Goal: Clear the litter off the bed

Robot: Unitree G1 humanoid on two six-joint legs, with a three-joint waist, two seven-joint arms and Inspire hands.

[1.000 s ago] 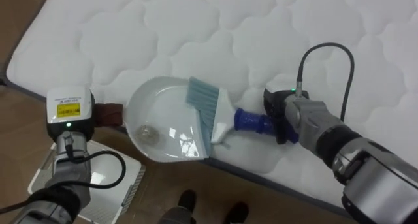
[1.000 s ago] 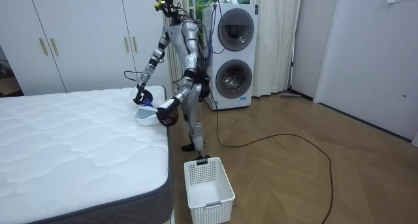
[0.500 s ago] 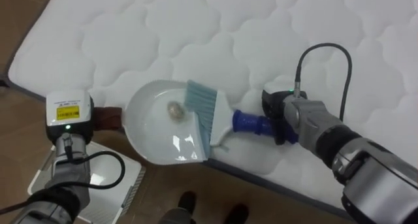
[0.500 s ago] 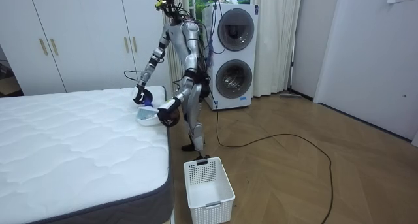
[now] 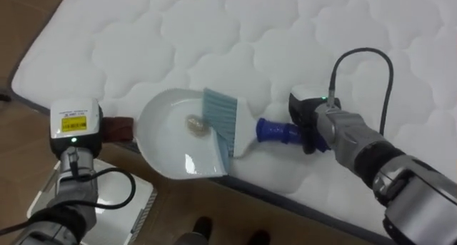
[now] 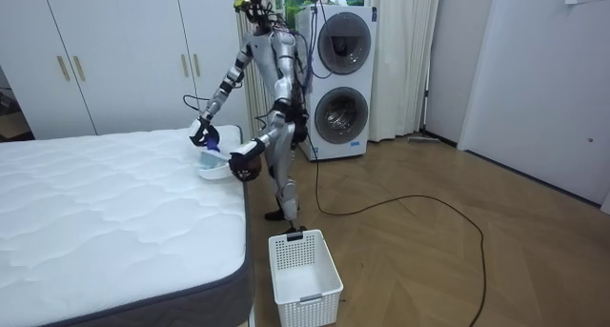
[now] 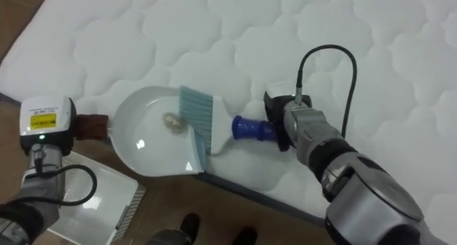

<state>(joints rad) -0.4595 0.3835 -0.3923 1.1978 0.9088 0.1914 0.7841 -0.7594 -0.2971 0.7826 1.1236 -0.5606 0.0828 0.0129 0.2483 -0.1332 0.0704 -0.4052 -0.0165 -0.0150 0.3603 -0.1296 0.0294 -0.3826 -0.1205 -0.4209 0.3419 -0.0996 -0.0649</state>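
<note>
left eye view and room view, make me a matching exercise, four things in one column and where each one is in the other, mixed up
1 small pale crumpled scrap
2 white plastic lattice basket
3 white round dustpan
4 brush with pale blue bristles and blue handle

a at the edge of the white quilted mattress
b on the wooden floor
c inside the dustpan
d handle in the right hand

Pairs: 1-c, 2-b, 3-a, 4-d

Mattress (image 5: 235, 31): white, quilted.
Dustpan (image 5: 168, 148): white, rounded, at mattress edge, partly overhanging it.
Brush (image 5: 221, 113): teal bristles, blue handle; bristles inside dustpan.
Debris (image 5: 194, 121): small pale lump in dustpan, beside bristles.
</note>
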